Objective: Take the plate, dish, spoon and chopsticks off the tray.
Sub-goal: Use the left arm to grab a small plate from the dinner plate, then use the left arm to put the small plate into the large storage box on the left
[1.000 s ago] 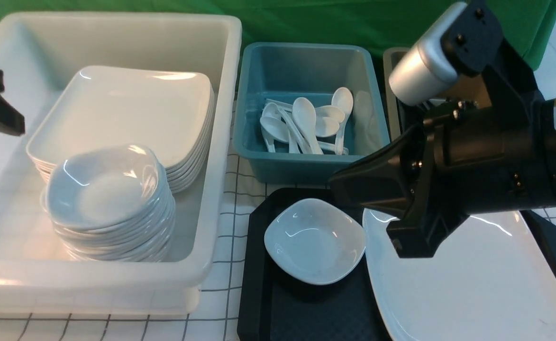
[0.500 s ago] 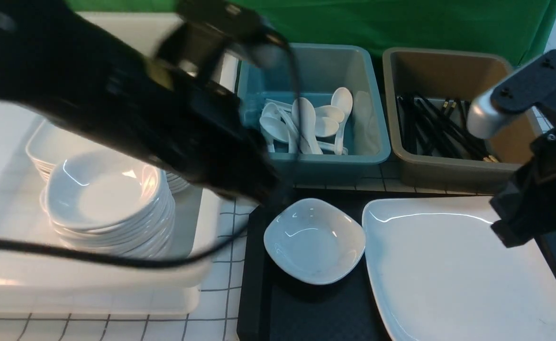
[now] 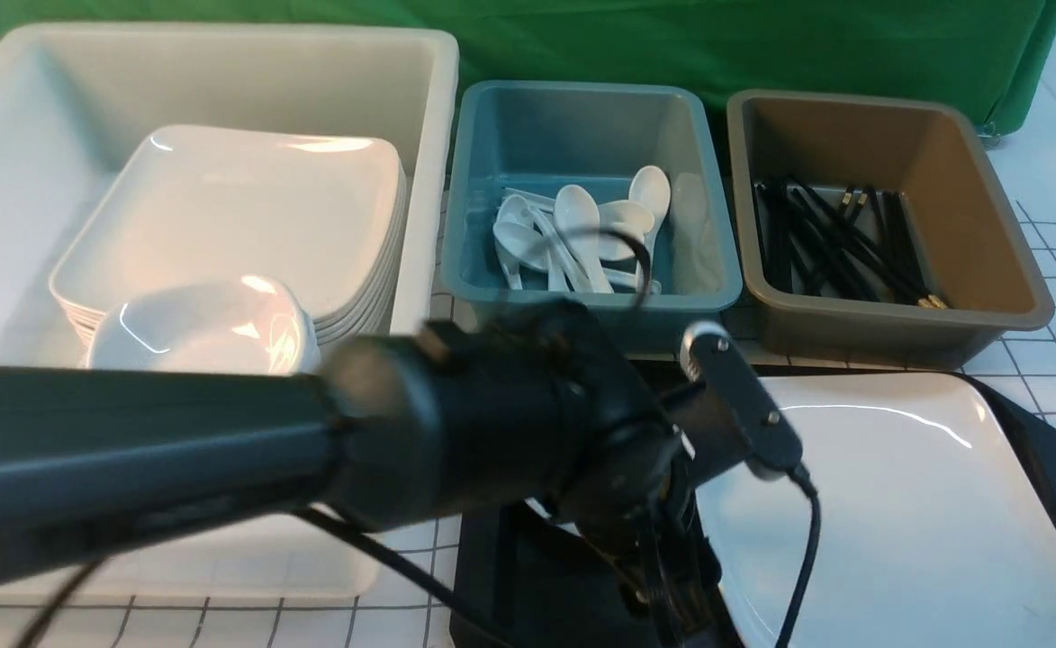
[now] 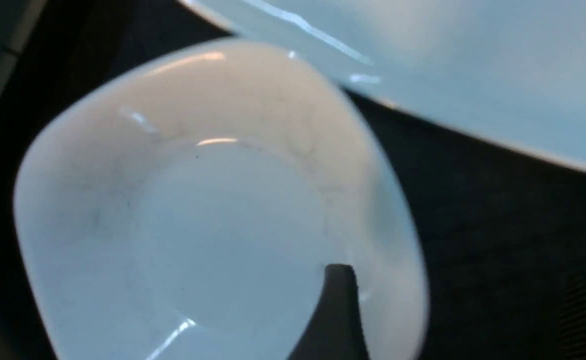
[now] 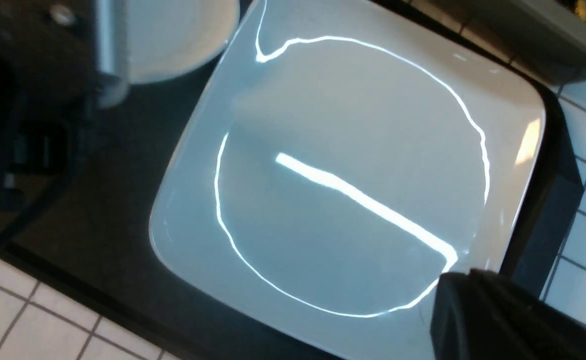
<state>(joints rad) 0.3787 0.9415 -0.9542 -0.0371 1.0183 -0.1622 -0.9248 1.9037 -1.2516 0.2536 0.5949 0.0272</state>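
Note:
The large white plate [image 3: 924,522] lies on the right half of the black tray [image 3: 1032,432]. My left arm [image 3: 491,441] reaches across the tray's left half and hides the dish in the front view. In the left wrist view the small white dish [image 4: 198,215] sits right under my left gripper [image 4: 462,285], which is open: one finger [image 4: 340,310] is inside the rim, the other outside over the tray. My right gripper [image 5: 472,282] is shut and empty, above the plate's [image 5: 347,175] corner. No spoon or chopsticks show on the tray.
A white tub [image 3: 428,180] at the left holds a stack of plates [image 3: 221,225] and a stack of small dishes [image 3: 203,328]. Behind the tray, a blue bin [image 3: 582,117] holds several white spoons and a brown bin [image 3: 852,144] holds black chopsticks.
My left arm has swung from the far left, over the tub, down onto the tray above the dish. My right arm has pulled back to the right, almost out of the front view.

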